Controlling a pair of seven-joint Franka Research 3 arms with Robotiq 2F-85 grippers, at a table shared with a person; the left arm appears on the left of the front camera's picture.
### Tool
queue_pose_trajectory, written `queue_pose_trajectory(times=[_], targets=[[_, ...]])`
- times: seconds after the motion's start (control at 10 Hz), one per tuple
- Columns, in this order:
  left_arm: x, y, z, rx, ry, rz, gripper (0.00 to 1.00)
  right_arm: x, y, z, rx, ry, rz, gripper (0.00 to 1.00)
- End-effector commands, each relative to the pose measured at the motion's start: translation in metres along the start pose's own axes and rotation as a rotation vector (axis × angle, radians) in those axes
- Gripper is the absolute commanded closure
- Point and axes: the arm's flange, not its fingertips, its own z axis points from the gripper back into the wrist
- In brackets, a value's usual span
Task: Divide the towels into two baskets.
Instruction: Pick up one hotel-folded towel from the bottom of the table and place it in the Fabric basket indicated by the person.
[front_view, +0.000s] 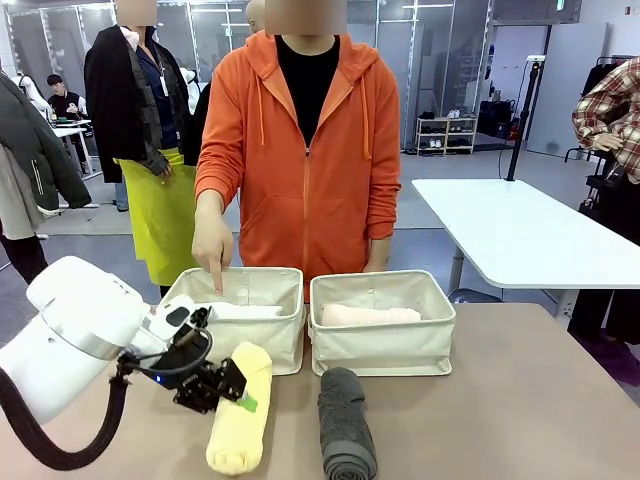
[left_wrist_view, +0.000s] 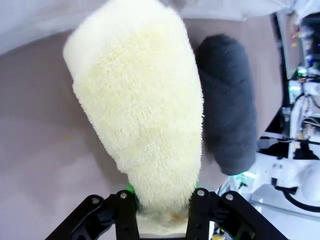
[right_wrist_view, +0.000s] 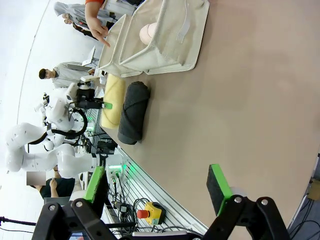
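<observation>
My left gripper (front_view: 237, 395) is shut on the middle of the pale yellow towel (front_view: 240, 425), which is lifted just off the table in front of the left basket (front_view: 285, 338). In the left wrist view the fingers (left_wrist_view: 126, 212) squeeze the yellow towel (left_wrist_view: 140, 115), and the dark grey towel (left_wrist_view: 227, 105) lies beside it. The grey towel (front_view: 345, 425) rests before the right basket (front_view: 385, 352). A white towel (front_view: 245, 312) lies in the left basket and a pale pink towel (front_view: 368, 316) in the right one. My right gripper (right_wrist_view: 156, 182) hangs open over bare table, well away from the towels.
A person in an orange hoodie stands at the far side, one hand (front_view: 213, 250) pointing a finger down into the left basket. A white table (front_view: 520, 235) stands behind at the right. Bare tabletop (front_view: 530, 400) lies right of the grey towel.
</observation>
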Motion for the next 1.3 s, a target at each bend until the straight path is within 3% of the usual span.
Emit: queue_pose_trajectory(times=[0.0,0.1,0.2,0.3,0.6,0.7,0.8,1.0,1.2], targets=[[-0.012,-0.02,0.062,-0.022,-0.085,-0.097,0.78,-0.001,0.002,0.0,0.0,0.006,0.004,0.0],[-0.008,-0.021,0.082,-0.019,-0.093,-0.12,0.78,-0.001,0.002,0.0,0.0,0.006,0.004,0.0],[-0.004,-0.022,0.104,-0.051,-0.035,-0.193,0.78,-0.001,0.002,0.0,0.0,0.006,0.004,0.0],[0.001,-0.024,0.126,-0.024,-0.028,-0.307,0.78,-0.001,0.002,0.0,0.0,0.006,0.004,0.0],[0.031,-0.031,0.173,0.134,0.144,-0.624,0.78,-0.001,0.002,0.0,0.0,0.006,0.004,0.0],[0.043,-0.032,0.18,0.125,0.25,-0.756,0.78,-0.001,0.002,0.0,0.0,0.006,0.004,0.0],[0.052,-0.037,0.18,0.225,0.32,-0.865,0.78,-0.001,0.002,0.0,0.0,0.006,0.004,0.0],[0.068,-0.048,0.171,0.299,0.38,-1.064,0.78,-0.001,0.002,0.0,0.0,0.006,0.004,0.0],[0.068,-0.055,0.165,0.27,0.428,-1.118,0.78,-0.001,0.002,0.0,0.0,0.006,0.004,0.0]])
